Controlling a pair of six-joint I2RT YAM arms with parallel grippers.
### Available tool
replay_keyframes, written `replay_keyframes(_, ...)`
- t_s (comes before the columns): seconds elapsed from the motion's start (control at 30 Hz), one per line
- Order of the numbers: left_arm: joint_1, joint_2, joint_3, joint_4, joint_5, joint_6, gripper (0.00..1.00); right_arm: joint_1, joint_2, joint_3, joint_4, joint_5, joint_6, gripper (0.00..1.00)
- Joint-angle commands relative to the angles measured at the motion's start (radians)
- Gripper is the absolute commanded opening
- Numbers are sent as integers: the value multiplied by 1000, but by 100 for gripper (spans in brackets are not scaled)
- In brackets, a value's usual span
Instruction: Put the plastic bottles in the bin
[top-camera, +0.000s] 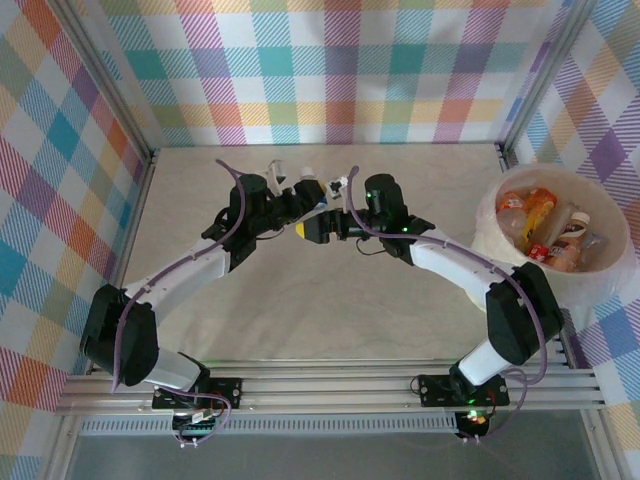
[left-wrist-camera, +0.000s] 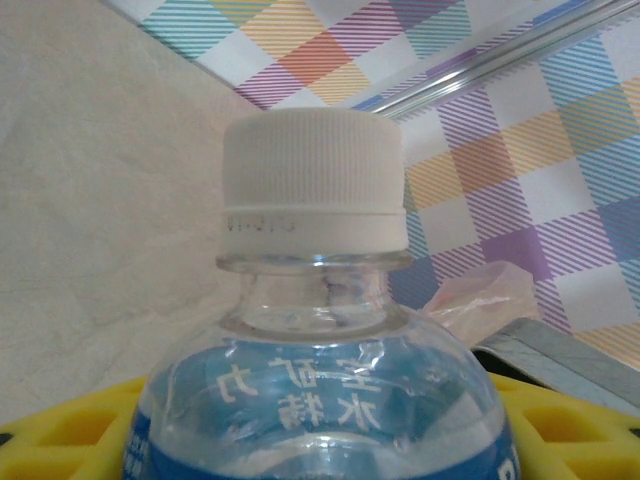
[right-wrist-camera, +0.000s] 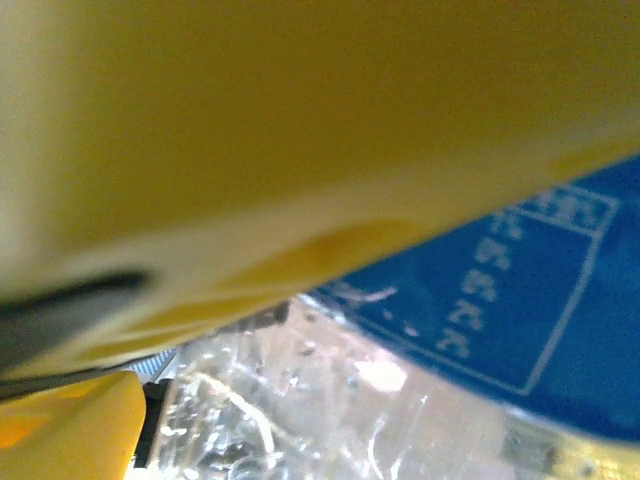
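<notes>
Both arms meet over the far middle of the worktop (top-camera: 300, 310), claws pointing at each other.

Left claw (top-camera: 298, 205): partly closed around a blue-label bottle (left-wrist-camera: 320, 400). In the left wrist view the bottle stands up between the yellow pads (left-wrist-camera: 60, 440), which show at either lower corner hard against its shoulder. The white ribbed cap (left-wrist-camera: 312, 180) is on and the neck is clear. I read this as a firm hold high on the body.

Right claw (top-camera: 318, 228): right up against the same bottle from the right side. In the right wrist view one yellow finger (right-wrist-camera: 300, 120) crosses the top of the picture, too close to be sharp. A second yellow tip sits at the lower left. Crushed clear plastic and the blue label (right-wrist-camera: 520, 300) lie between them. The jaws stand wide. I cannot tell whether they are pressing the bottle or are just around it.

Bin (top-camera: 600, 285): at the far right of the worktop, well apart from the claws. It already holds several bottles (top-camera: 540, 225) with orange and red labels, piled on their sides.

Surroundings:
- The worktop between the claws and the bin is bare; the right arm's own forearm (top-camera: 450, 255) lies along that stretch.
- Plaid walls (top-camera: 330, 70) close in the far side and both flanks.
- A metal frame post (top-camera: 548, 60) rises just behind the bin.
- In the left wrist view a pale pinkish translucent piece (left-wrist-camera: 485, 295) shows behind the bottle's right shoulder. I cannot identify it.
</notes>
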Motion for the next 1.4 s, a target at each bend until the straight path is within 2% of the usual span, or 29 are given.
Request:
replay_keyframes(0.0,-12,-6,8,69,25,-14,58,8,6,33,39,1,8,88)
replay_keyframes(0.3,-13,-5,4,71,21,-18,59,8,-9,19,24,54,26,61)
replay_keyframes(0.4,-13,-4,5,70,20,-20,60,8,-13,19,10,59,21,56)
replay_keyframes(0.57,-13,-8,11,65,28,-25,62,8,-27,16,-26,116,14,53)
replay_keyframes(0.8,-13,-50,24,25,49,-6,83,0,-71,11,-143,249,-20,50)
replay_keyframes(1.0,-23,-96,31,7,99,56,96,-35,-135,9,-279,355,-60,49)
replay_keyframes(1.13,-55,-105,46,-25,132,120,100,-66,-203,32,-413,467,-122,49)
replay_keyframes(1.37,-134,-94,72,-27,166,217,100,-142,-352,63,-584,623,-232,49)
